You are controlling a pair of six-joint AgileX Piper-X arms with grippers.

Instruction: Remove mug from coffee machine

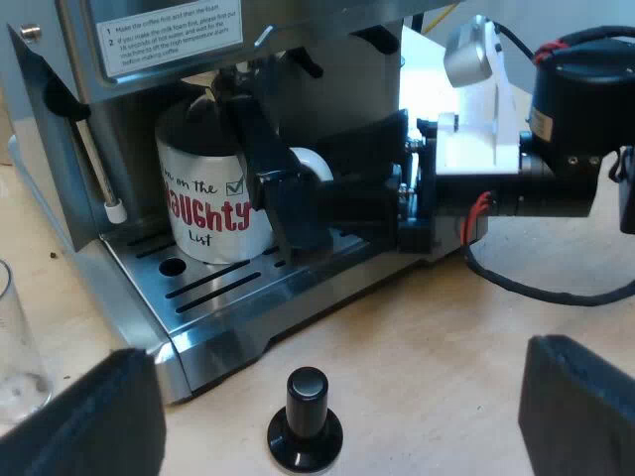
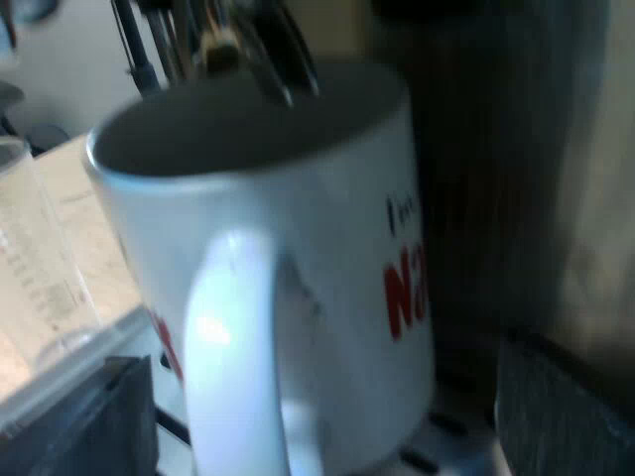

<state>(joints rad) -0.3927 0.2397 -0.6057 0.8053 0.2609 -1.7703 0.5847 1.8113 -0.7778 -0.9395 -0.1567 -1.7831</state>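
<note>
A white mug with red "NAUGHTY" lettering stands on the espresso machine's drip tray, under the metal spouts. Its handle points sideways, toward my right gripper. My right gripper reaches in at the handle; up close the right gripper is open, one finger on each side of the handle, not pressing it. My left gripper hangs open over the table in front of the machine, above a tamper with a black knob.
The machine's steam wand hangs beside the mug. A measuring glass stands on the wooden table next to the drip tray, and the same glass sits close to the mug. An instruction label is on the machine's front.
</note>
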